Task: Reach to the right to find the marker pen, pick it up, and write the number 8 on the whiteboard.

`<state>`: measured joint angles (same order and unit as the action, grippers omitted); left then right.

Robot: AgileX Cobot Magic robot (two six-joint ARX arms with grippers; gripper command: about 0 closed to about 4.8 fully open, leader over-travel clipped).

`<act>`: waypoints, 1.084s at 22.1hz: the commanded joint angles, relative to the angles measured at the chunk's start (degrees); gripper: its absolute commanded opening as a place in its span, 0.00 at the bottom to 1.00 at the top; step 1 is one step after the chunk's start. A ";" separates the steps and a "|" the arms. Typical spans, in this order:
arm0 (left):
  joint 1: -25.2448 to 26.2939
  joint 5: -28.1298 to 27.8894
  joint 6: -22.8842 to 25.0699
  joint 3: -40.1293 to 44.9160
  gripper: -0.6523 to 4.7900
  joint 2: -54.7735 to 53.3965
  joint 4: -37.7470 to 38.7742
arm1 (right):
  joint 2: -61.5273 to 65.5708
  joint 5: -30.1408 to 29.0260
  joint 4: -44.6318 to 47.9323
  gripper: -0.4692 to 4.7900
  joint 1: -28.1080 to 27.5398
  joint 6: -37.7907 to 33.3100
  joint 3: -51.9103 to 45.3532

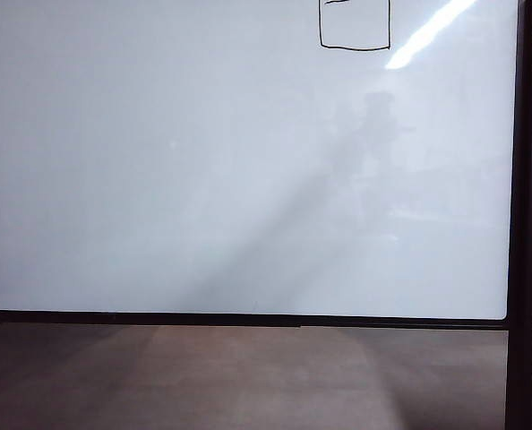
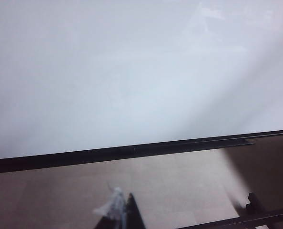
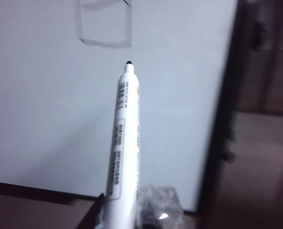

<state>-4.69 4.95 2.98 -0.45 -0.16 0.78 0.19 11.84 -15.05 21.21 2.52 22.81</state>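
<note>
One marker pen [image 3: 125, 143] clamped in right gripper [image 3: 120, 217] near whiteboard [image 1: 203, 179]; left gripper [image 2: 122, 212] shut and empty.

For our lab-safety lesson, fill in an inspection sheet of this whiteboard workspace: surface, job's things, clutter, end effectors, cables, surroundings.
Surface: large glossy white whiteboard with thin black frame, mostly blank, glare streak at upper right.
Job's things: thin black boxy number 8 at the board's top, cut off by the exterior view; slim white barcode-labelled marker pen, dark tip clear of the board below the figure.
Clutter: nothing seen.
End effectors: right end effector shut on the marker pen; left end effector low before the board, shut and empty.
Cables: nothing seen.
Surroundings: brown floor, dark stand post.
</note>
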 commanded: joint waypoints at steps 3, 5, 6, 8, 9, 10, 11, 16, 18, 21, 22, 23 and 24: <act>0.15 0.20 0.00 -0.04 0.11 -0.07 -0.44 | -0.02 -7.17 5.90 0.09 -15.32 -2.56 -9.38; 0.15 0.20 0.00 -0.04 0.11 -0.07 -0.44 | -0.02 -11.39 8.87 0.09 -20.92 -2.93 -13.94; 0.15 0.20 0.00 -0.04 0.11 -0.07 -0.44 | -0.04 -12.48 9.81 0.09 -22.34 -3.39 -15.08; 0.15 0.22 0.00 -0.04 0.11 -0.07 -0.44 | -0.04 -15.72 12.48 0.09 -25.42 -4.07 -17.97; 0.15 0.22 0.00 -0.04 0.11 -0.07 -0.44 | -0.07 -17.40 13.86 0.09 -26.49 -4.04 -19.23; 0.15 0.22 0.00 -0.04 0.11 -0.07 -0.44 | -0.07 -18.23 14.56 0.09 -26.82 -4.04 -19.71; 0.15 0.22 0.00 -0.04 0.11 -0.07 -0.42 | -0.07 -18.60 15.80 0.09 -27.10 -4.04 -20.63; 0.15 0.20 0.00 -0.04 0.11 -0.07 -0.44 | -0.07 -17.40 18.97 0.09 -25.57 -3.93 -22.58; 0.15 0.20 0.00 -0.04 0.11 -0.07 -0.44 | -0.07 -15.15 19.12 0.09 -24.70 -3.96 -22.58; 0.15 0.22 0.00 -0.04 0.11 -0.07 -0.44 | -0.07 -14.16 19.71 0.09 -24.24 -3.98 -22.58; 0.15 0.22 0.00 -0.04 0.11 -0.07 -0.44 | -0.07 -14.27 19.67 0.09 -24.24 -3.98 -22.58; 0.15 0.22 0.00 -0.04 0.11 -0.07 -0.44 | -0.07 -14.36 19.58 0.09 -24.24 -3.98 -22.58; 0.15 0.22 0.00 -0.04 0.11 -0.07 -0.44 | -0.07 -14.36 19.61 0.09 -24.26 -3.98 -22.58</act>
<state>-4.67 4.95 2.98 -0.45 -0.19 0.89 0.16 -2.61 3.18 -3.16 -1.37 0.47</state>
